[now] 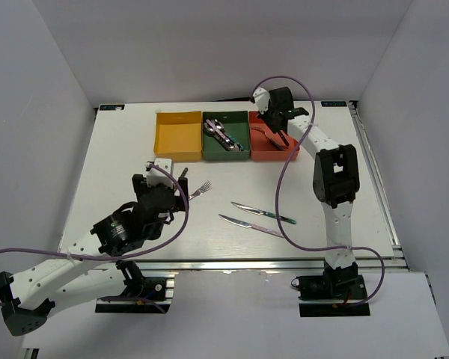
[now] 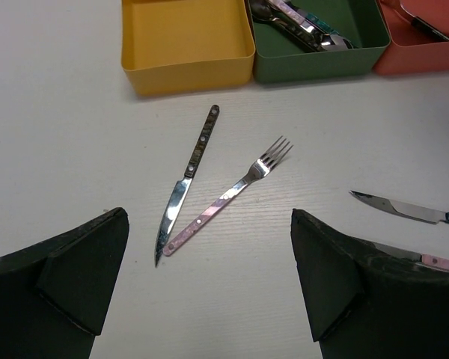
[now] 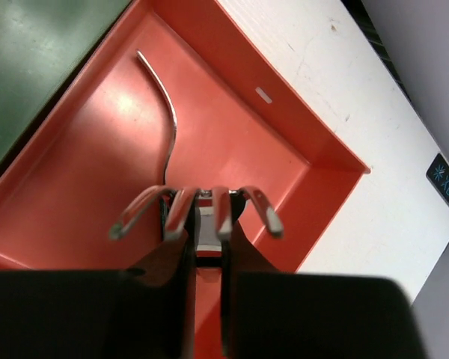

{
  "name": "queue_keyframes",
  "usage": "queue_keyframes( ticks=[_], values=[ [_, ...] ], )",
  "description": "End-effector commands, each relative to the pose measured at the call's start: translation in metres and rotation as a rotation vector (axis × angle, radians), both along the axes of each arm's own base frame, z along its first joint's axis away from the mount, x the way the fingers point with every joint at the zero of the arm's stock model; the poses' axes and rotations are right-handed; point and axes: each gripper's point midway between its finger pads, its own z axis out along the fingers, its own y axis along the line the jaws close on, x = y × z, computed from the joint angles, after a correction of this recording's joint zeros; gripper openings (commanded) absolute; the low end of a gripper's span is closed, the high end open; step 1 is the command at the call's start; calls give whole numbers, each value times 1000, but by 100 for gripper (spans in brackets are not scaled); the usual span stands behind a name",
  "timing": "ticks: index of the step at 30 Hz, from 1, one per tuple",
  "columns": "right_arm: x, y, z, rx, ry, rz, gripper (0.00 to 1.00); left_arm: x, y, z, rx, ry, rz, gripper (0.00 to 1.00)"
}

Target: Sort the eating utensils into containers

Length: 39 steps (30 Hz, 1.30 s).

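Observation:
My left gripper (image 2: pixel 209 278) is open and empty, hovering over the table just short of a dark-handled knife (image 2: pixel 188 178) and a pink-handled fork (image 2: pixel 226 196) that lie crossed at their near ends. The fork also shows in the top view (image 1: pixel 200 189). My right gripper (image 3: pixel 203 243) is shut on a fork (image 3: pixel 196 211), tines toward the camera, held inside the red-orange bin (image 3: pixel 232 127), which holds another silver utensil (image 3: pixel 169 112). The yellow bin (image 1: pixel 178 134) is empty. The green bin (image 1: pixel 239 138) holds several spoons (image 1: pixel 221 134).
Two more knives (image 1: pixel 263 214) (image 1: pixel 247 224) lie on the table's front middle; their ends show at the right of the left wrist view (image 2: pixel 404 210). The three bins stand in a row at the back. The table's right edge (image 1: pixel 374 172) lies beyond the right arm.

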Motion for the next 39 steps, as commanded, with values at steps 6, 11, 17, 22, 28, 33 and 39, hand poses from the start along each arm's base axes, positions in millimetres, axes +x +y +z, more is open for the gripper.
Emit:
queue_keyframes(
  ticks=[6, 11, 17, 22, 28, 33, 39],
  values=[
    [18, 16, 74, 94, -142, 32, 17, -2, -2, 11, -53, -19, -15, 98],
    [1, 13, 94, 110, -157, 30, 34, -1, -5, 15, -75, -28, -21, 98],
    [7, -10, 64, -7, -128, -47, 41, 0, -7, 15, -75, -20, -12, 98],
    [6, -4, 71, 60, -122, -85, 88, 0, -2, 18, -82, -36, 2, 98],
    [-10, 10, 120, 240, -159, -104, 84, 11, -7, 9, -1, -4, 54, 98],
    [-10, 22, 86, 246, -114, -30, 58, 15, -20, 4, -1, 19, 28, 98],
    [-4, 37, 31, 195, -7, 61, 57, 6, -12, 4, -19, 8, 0, 98]
  ],
)
